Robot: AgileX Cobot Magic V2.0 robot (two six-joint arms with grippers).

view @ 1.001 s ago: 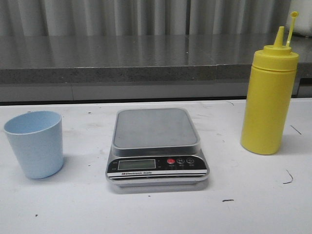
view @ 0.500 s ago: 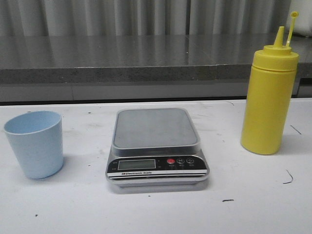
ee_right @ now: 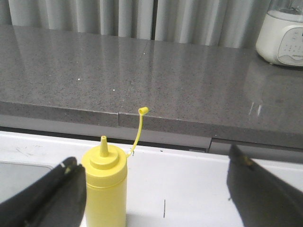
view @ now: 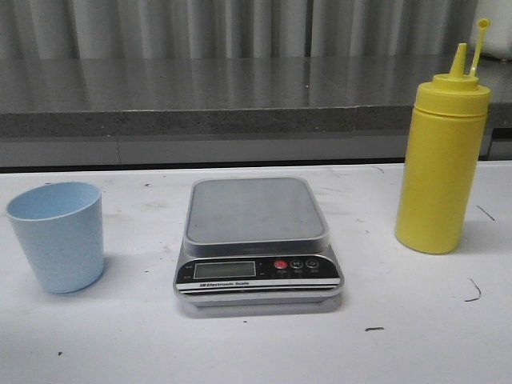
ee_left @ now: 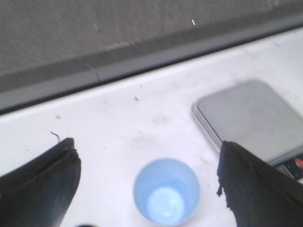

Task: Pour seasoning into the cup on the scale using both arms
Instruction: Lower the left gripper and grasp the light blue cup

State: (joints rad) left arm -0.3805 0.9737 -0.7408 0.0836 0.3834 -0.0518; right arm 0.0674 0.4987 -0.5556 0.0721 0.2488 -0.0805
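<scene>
The pale blue cup (view: 58,236) stands upright on the white table at the left, empty. The silver-grey scale (view: 256,240) sits in the middle with nothing on its platform. The yellow seasoning bottle (view: 442,160) stands upright at the right, its cap off and sticking up on its tether. No arm shows in the front view. In the left wrist view my left gripper (ee_left: 147,177) is open above the cup (ee_left: 165,191), one finger on each side, with the scale (ee_left: 251,120) beside it. In the right wrist view my right gripper (ee_right: 158,189) is open, the bottle (ee_right: 105,189) close to one finger.
A grey stone counter (view: 240,96) runs along the back of the table, with grey curtains behind. A white appliance (ee_right: 283,33) stands on that counter. Small dark marks dot the table (view: 416,320).
</scene>
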